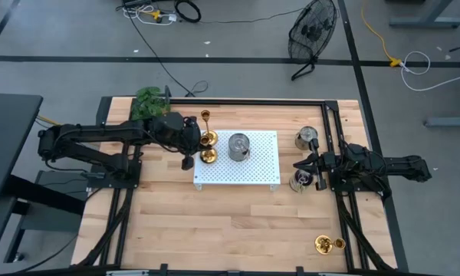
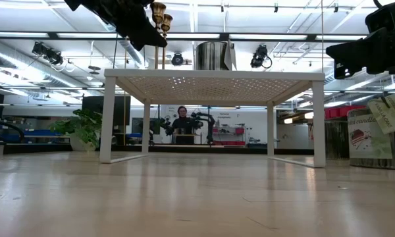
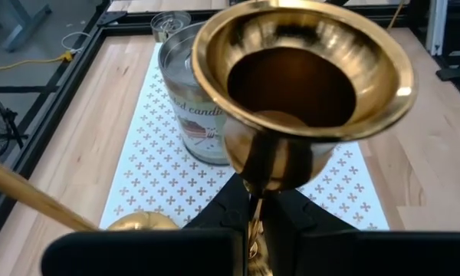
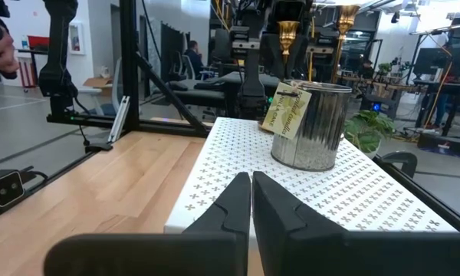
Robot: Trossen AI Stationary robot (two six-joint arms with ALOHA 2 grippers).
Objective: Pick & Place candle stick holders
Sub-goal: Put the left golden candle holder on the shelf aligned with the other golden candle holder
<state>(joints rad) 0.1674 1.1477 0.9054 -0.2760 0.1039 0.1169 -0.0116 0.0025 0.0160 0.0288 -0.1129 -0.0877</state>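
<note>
Item: brass holder [image 3: 303,92], held at white rack's [image 1: 257,170] left edge.
My left gripper [image 1: 190,146] pinched its stem; my right gripper [image 4: 251,201] waited, fingers pressed together.

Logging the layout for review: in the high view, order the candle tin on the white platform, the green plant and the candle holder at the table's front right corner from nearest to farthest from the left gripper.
From the left gripper:
1. Candle tin, mid-platform.
2. Green plant, at the table's back left.
3. Candle holder, front right corner, clearly farthest.

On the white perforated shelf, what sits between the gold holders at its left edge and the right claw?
One silver candle tin stands mid-shelf, between the gold-brass holders and the right claw; the high view shows it.
</note>
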